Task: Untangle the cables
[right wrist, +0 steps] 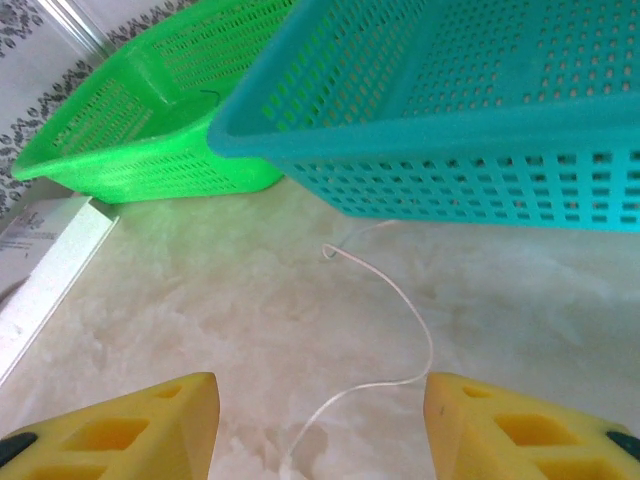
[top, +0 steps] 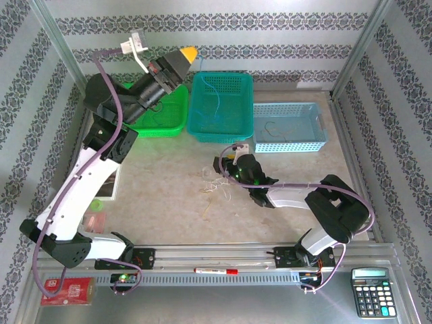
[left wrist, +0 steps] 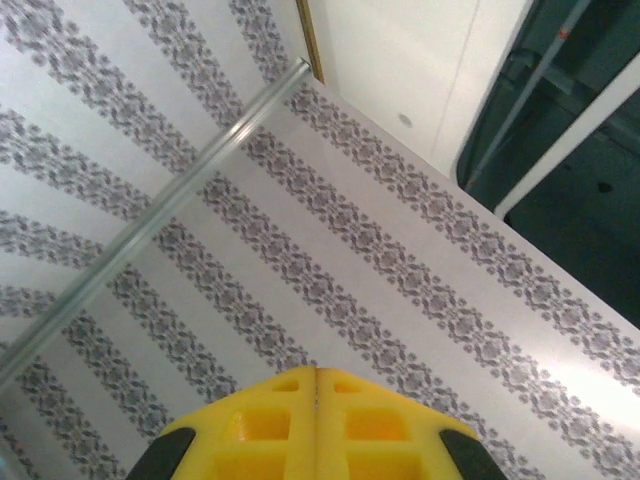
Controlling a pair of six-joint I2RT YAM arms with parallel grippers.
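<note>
A loose bunch of whitish-cream cables (top: 214, 187) lies on the table in front of the baskets. My right gripper (top: 224, 167) hovers low just behind it. In the right wrist view the gripper (right wrist: 315, 430) stands open, and one curly whitish cable (right wrist: 405, 300) lies on the table, running between the yellow fingertips (right wrist: 170, 420) without being pinched. A blue cable (top: 217, 101) hangs from my left gripper over the teal basket (top: 202, 131). A dark cable (top: 273, 128) rests in the light blue basket (top: 317, 125). My left gripper (top: 188, 52) is raised high, shut on the end of the blue cable, facing the patterned wall.
A green basket (top: 169, 125) stands left of the teal one; both are close ahead in the right wrist view, the teal basket (right wrist: 450, 180) and the green basket (right wrist: 150, 150). A white card (top: 108, 183) and a pink packet (top: 94, 219) lie left. A red marker (top: 216, 271) lies on the front rail.
</note>
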